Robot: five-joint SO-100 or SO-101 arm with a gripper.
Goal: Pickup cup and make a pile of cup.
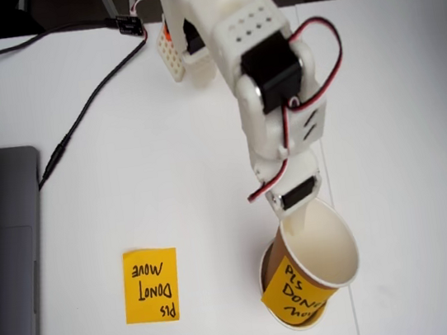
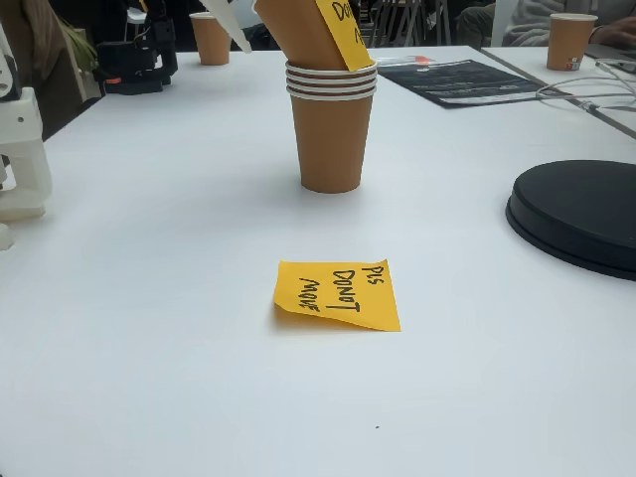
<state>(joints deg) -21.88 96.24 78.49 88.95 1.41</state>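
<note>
The cup (image 1: 322, 249), brown outside and white inside, carries an orange handwritten note (image 1: 295, 291) on its side. It leans tilted, with its bottom sunk into a standing brown cup (image 2: 331, 139) whose top shows stacked rims (image 2: 331, 81). Together they form the pile of cup. In a fixed view from table height, the tilted cup (image 2: 303, 30) leans left above those rims. My white gripper (image 1: 295, 231) comes down from the arm and is part open at the tilted cup's rim, with one finger (image 1: 300, 223) inside the cup.
A loose orange sticky note (image 1: 151, 284) lies flat on the white table (image 1: 404, 150) left of the cups. A grey laptop (image 1: 4, 265) sits at the left edge, with a black cable (image 1: 89, 103) running above it. A black round disc (image 2: 581, 214) and two far cups (image 2: 211, 38) (image 2: 570, 40) stand apart.
</note>
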